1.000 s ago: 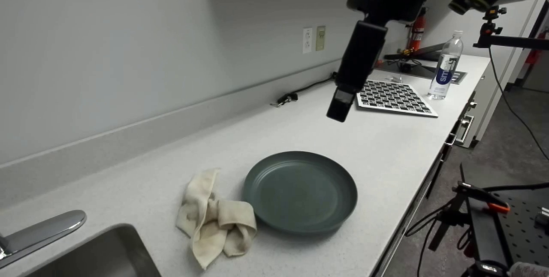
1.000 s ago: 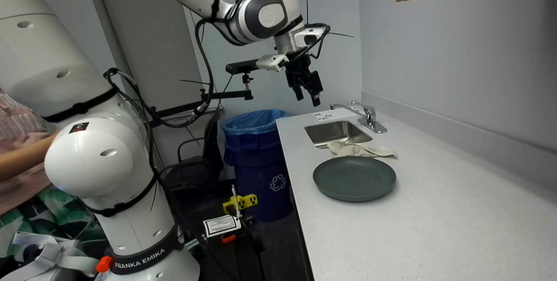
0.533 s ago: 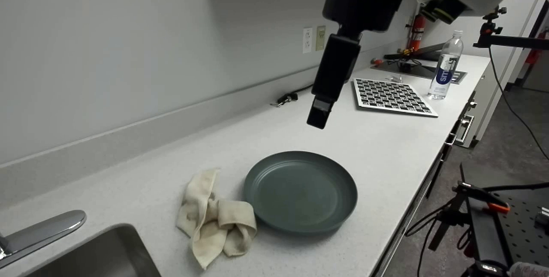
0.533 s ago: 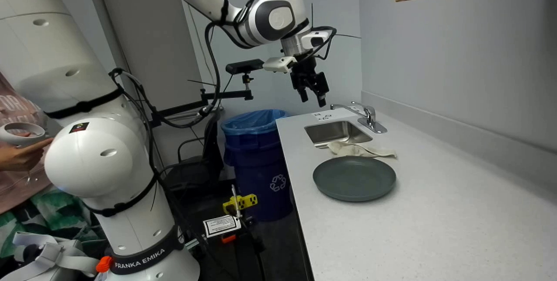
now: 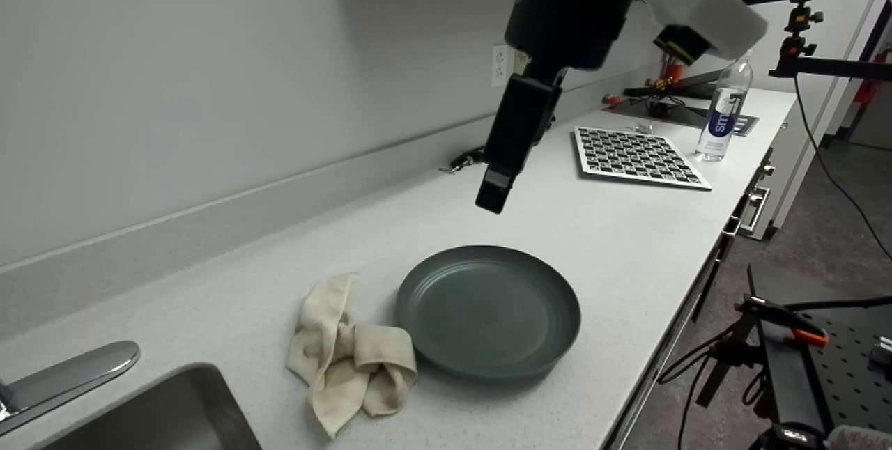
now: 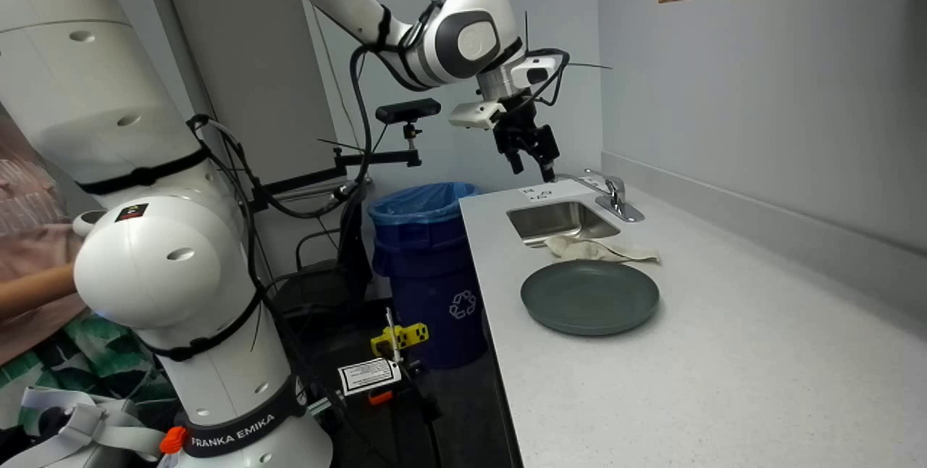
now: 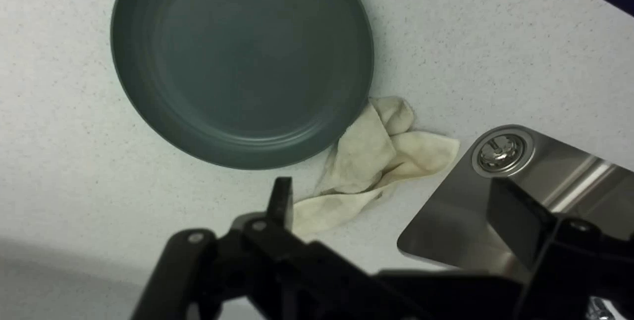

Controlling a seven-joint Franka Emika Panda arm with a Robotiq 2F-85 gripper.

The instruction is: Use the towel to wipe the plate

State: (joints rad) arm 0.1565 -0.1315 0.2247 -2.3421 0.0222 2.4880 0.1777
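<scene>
Towel (image 7: 359, 156): crumpled on the worktop (image 6: 731, 381), between the plate (image 7: 247, 57) and the sink (image 7: 446, 226); one fold seems to touch the plate's rim, though whether any of it is tucked underneath I can't tell from these angles.
Plate wipe: not begun, I judge; the step in hand looks like reaching for the towel.
End effector (image 7: 395, 203): spread wide with nothing in its grasp, hanging tilted in the air above the worktop, apart from towel and plate in both exterior views.
Next move to the towel: likely a descent, since in the wrist view the towel shows largely across the gap; then a pinch on a raised fold, kept off the plate's rim.
Plate hollow: shallow, facing up, dark surface showing; the towel lies outside it.
Sink basin: drain strainer (image 7: 500, 151) set in its floor, on the side near the towel.
Bin (image 6: 434, 287): blue liner (image 6: 427, 203) over its mouth; contents out of sight.
Water bottle (image 5: 725, 115): upright, just beside the checkered board (image 5: 637, 157).
</scene>
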